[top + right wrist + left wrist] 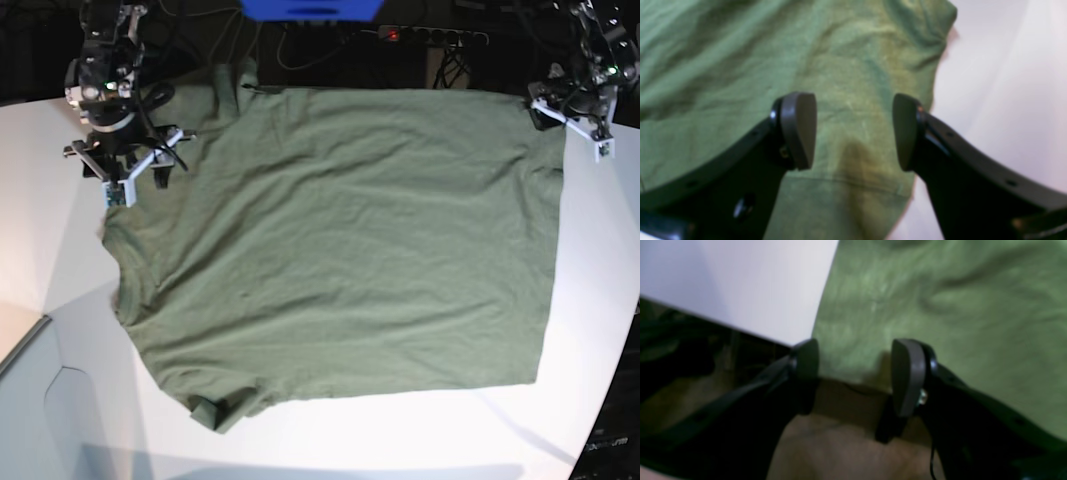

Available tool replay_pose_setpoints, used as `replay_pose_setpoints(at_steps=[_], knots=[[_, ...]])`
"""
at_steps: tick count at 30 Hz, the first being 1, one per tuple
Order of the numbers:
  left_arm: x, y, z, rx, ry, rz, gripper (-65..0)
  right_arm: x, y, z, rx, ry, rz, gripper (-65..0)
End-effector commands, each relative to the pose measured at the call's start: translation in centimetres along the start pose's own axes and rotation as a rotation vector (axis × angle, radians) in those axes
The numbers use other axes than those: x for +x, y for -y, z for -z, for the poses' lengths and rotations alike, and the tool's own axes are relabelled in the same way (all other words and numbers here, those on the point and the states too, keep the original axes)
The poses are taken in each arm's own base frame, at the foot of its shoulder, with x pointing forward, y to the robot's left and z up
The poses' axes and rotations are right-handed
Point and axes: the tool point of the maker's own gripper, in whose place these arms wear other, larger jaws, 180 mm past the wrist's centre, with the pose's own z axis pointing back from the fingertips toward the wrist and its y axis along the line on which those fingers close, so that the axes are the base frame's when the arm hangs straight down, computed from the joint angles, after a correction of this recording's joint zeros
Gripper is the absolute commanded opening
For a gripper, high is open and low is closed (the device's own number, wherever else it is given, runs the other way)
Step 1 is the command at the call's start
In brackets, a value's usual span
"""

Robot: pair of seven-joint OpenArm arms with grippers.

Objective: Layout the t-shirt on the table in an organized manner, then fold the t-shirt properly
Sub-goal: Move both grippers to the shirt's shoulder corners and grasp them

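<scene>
The t-shirt (340, 250) is olive-green cotton with a soft, faintly mottled weave, spread nearly flat across the smooth white table (60, 300). Shallow wrinkles run over its body, and one lower corner is turned over into a small fold. A stitched hem line crosses the fabric just under the right gripper (853, 131).

That right gripper has dark, rounded, matte pads on curved black arms. Its jaws stand wide apart with nothing between them; the cloth lies below the gap, and whether the pads touch it cannot be told from the blurred wrist view. The shirt's edge and bare table lie just to one side of it.

The left gripper (855, 373) is likewise released, its pads (907, 376) well separated and empty. It hangs at the table's rim: shirt fabric spreads ahead of and beside it, white tabletop to the other side, dark floor beneath.
</scene>
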Motion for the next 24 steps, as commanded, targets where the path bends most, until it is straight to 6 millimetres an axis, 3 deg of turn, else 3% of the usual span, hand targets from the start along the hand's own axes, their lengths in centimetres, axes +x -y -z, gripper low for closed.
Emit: replay_pose_setpoints(at_steps=[1,8,17,20,24], knots=[[1.5,-0.3,-0.2,0.007,0.054,0.001,-31.6,1.3,0.3,-0.3,-0.005,0.049,-0.003,-28.7],[1.3,-0.9,-0.4,0.017,0.104,0.001,-31.6,1.2,0.4,-0.4,-0.005,0.046,-0.006,-28.7],[-0.5,-1.0,1.3,0.009,0.046,-0.05,-31.6,1.1,0.5,-0.4,-0.007,0.041,-0.005,-28.6],[-0.7,-1.0,1.4,0.008,0.041,-0.052,-32.2,0.8,1.7,-0.6,-0.038,0.034,0.01,-28.5],[0.3,-0.8,1.5,0.004,0.06,-0.051,-41.3,0.2,3.5,-0.9,-0.086,0.023,0.029,-28.5]])
